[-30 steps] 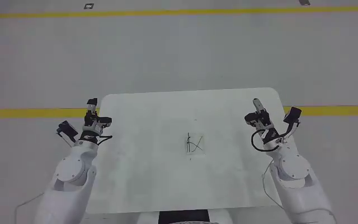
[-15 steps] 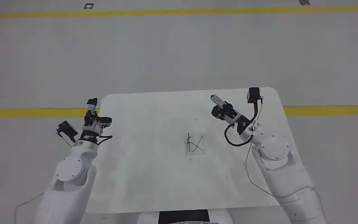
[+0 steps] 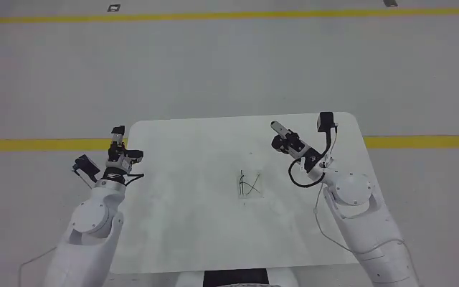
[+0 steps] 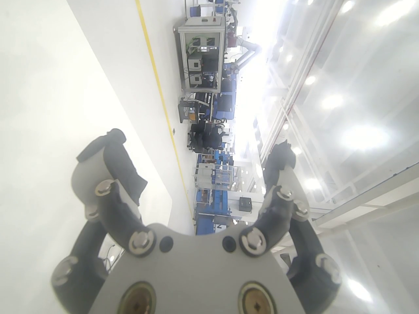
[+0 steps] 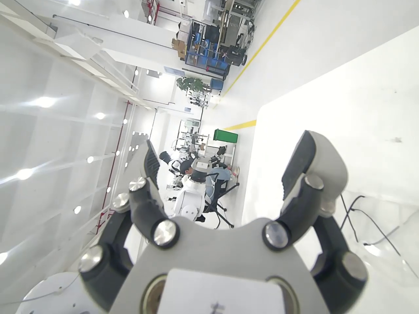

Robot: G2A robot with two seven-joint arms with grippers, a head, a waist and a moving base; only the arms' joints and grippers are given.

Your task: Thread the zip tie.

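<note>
- The zip tie (image 3: 248, 186) lies near the middle of the white table (image 3: 179, 222). It shows as thin dark strands that cross one another, the plainest running roughly toward and away from the robot. It is too small to tell head from tail.
- The right gripper (image 3: 277, 128) sits over the far right part of the table, its fingers spread wide with nothing between them. From it, the tie lies back toward the robot and a little toward the table's middle.
- The left gripper (image 3: 117, 134) is at the table's left edge, well apart from the tie. It too is wide open and empty.
- The right arm is the nearer of the two, so the first pick probably falls to it.
- Both wrist cameras look out across the room, so the right gripper likely has to tip down toward the table before closing across a strand.
</note>
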